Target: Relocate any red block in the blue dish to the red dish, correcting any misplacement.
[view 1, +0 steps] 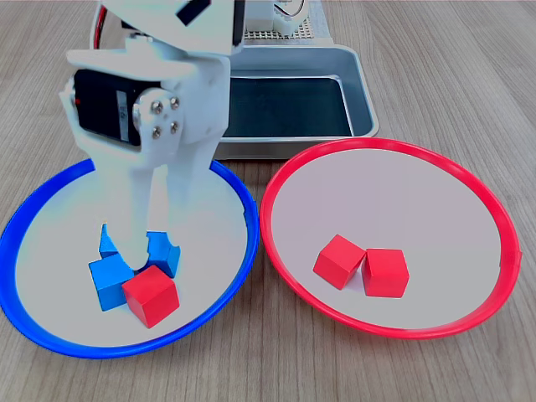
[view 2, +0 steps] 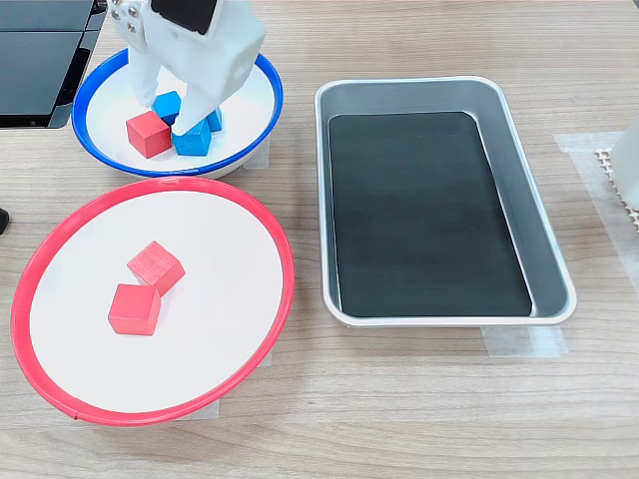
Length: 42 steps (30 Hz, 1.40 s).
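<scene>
One red block lies in the blue dish, touching a cluster of three blue cubes. My white gripper hangs over that cluster, just behind the red block, open and holding nothing. Its fingers reach down among the blue cubes, and one cube shows between them in the second exterior view. The red dish beside it holds two more red blocks, side by side.
A rectangular steel tray with a dark floor stands behind the dishes in the first exterior view. The arm's white body covers the back of the blue dish. A black object sits at the second exterior view's top left.
</scene>
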Motion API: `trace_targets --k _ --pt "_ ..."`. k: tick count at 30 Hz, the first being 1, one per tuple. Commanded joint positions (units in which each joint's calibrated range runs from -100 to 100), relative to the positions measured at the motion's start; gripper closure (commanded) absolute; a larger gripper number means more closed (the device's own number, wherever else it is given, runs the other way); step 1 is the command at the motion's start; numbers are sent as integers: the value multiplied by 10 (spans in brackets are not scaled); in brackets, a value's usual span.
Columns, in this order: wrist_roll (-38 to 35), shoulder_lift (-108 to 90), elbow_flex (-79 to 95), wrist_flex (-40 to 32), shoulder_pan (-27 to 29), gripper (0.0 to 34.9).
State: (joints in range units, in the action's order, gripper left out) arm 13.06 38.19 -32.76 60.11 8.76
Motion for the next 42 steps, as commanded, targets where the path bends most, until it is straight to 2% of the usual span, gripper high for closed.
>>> trace_targets --k 1,4,23,42 --pt "8 4 -37 -7 -6 233" --pt "18 17 -54 -7 -8 214" --pt "22 59 -98 -19 13 187" --pt "36 65 -61 -51 15 211"
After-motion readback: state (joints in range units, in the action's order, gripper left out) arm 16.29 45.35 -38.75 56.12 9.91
